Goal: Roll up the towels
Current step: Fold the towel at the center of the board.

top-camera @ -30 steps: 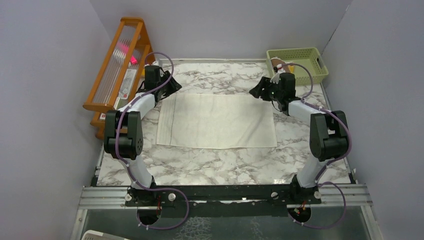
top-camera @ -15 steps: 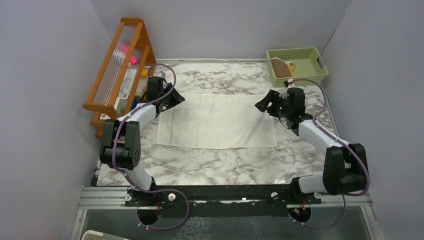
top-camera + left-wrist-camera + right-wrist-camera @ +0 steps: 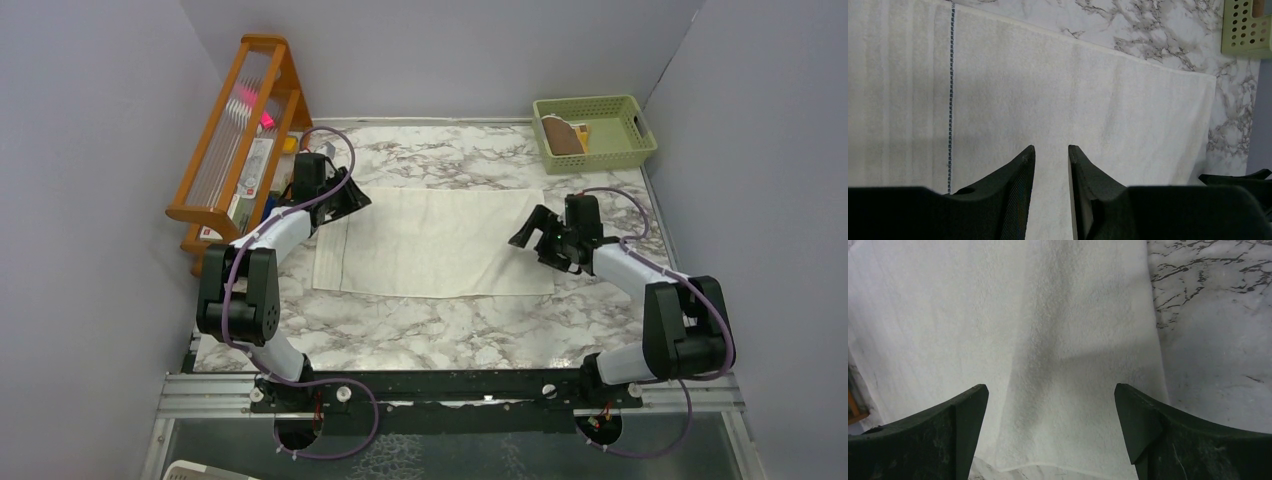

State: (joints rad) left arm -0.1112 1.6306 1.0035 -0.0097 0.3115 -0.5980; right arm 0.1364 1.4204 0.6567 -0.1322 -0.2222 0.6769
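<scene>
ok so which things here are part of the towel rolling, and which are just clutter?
For the job:
- cream towel, spread flat on the table

Lying about:
- brown towel, lying in the green basket
- wooden rack by the left wall, with what it holds

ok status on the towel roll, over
Left gripper narrowly open, empty, over left end of cream towel. Right gripper wide open, empty, at its right edge. Towel flat, unrolled, nothing lying on it. Brown towel in green basket.
</scene>
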